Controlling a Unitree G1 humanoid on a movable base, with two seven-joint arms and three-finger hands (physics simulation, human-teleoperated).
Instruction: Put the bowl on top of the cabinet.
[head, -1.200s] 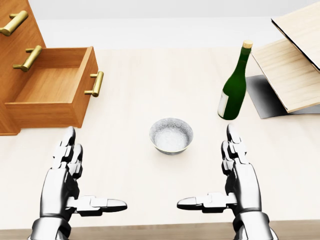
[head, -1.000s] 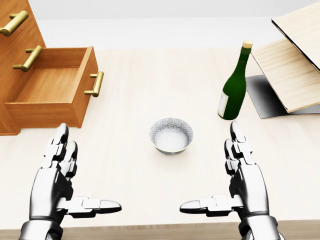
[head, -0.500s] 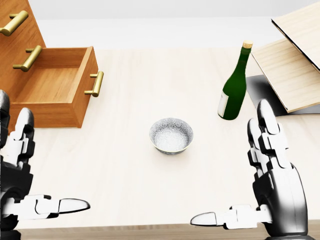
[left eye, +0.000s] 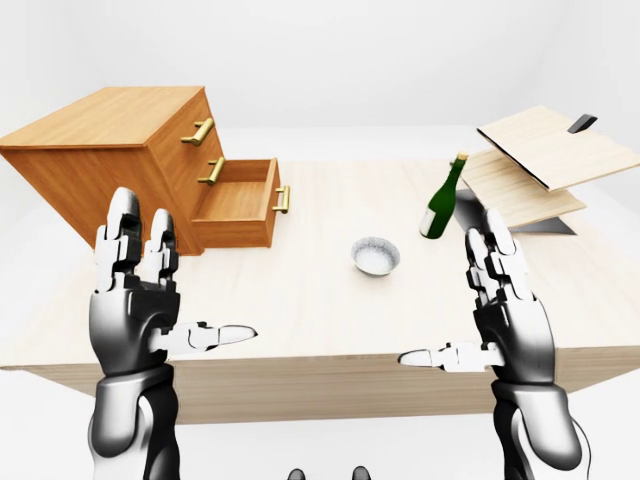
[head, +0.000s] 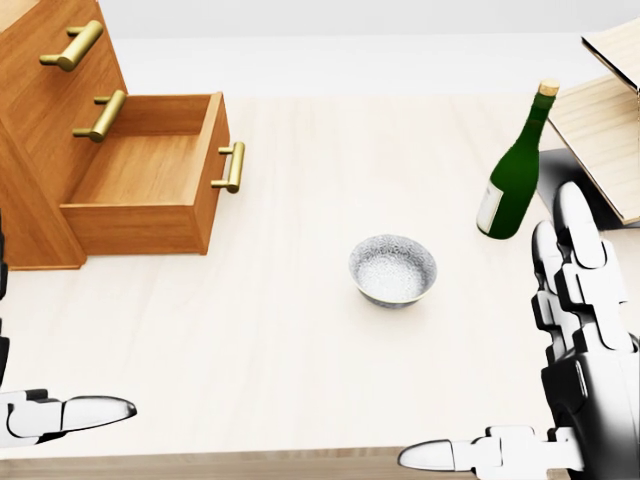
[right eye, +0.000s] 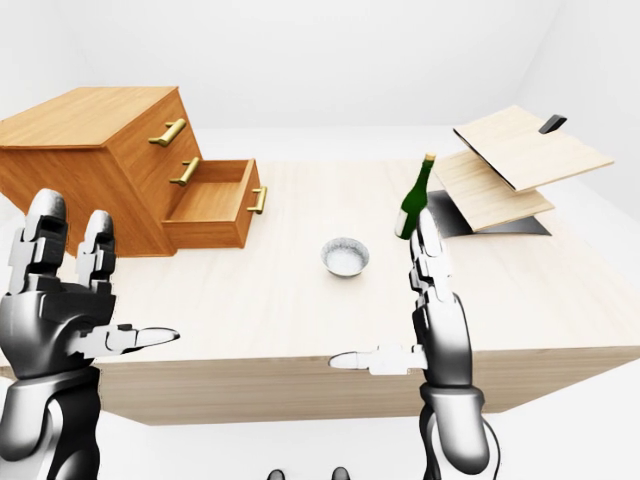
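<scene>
A small grey speckled bowl (head: 392, 271) stands upright on the pale wooden table (head: 280, 330), near the middle of the head view. The wooden cabinet (left eye: 105, 125) sits at the left of the table, its flat top bare and its lowest drawer (head: 150, 180) pulled out. My left hand (left eye: 185, 275) is raised over the table's near left edge, fingers spread and open. My right hand (left eye: 450, 300) is raised at the near right, also open, palm facing inward. Both hands are well apart from the bowl and hold nothing.
A green wine bottle (head: 515, 170) with a cork stands upright to the right of the bowl. Beyond it, light wooden boards (left eye: 545, 150) lean on a dark stand at the table's right side. Brass handles (head: 230, 168) stick out from the drawers.
The whole picture has shifted right, so the camera has moved. Both hands have spread apart and risen nearer the camera. The bowl itself has not moved on the table.
</scene>
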